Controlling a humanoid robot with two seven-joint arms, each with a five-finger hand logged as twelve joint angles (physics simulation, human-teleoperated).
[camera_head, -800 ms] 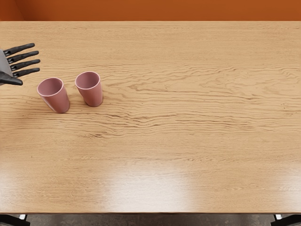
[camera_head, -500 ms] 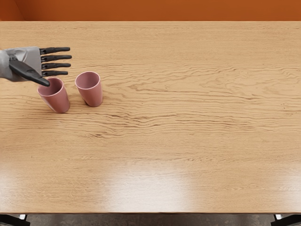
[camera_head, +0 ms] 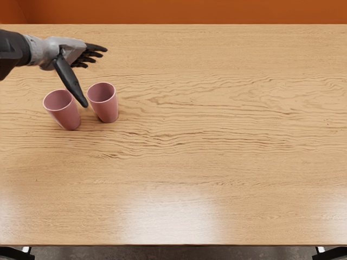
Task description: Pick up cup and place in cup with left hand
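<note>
Left hand (camera_head: 68,51) released, grasping nothing: fingers extended to right, thumb pointing down picture, tip between cups in view. Left pink cup (camera_head: 66,112) upright, below palm, just left of thumb tip. Right pink cup (camera_head: 107,108) upright, just right of thumb tip. Both cups on wooden table (camera_head: 217,162); thumb contact unclear.

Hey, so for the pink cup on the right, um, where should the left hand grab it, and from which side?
Probably around the upper wall of the right cup, below its rim. It stands upright and narrows downward, so its sides suit a wrap. I'd come from the far side: the left hand is there, open, and the left cup crowds the left.
</note>
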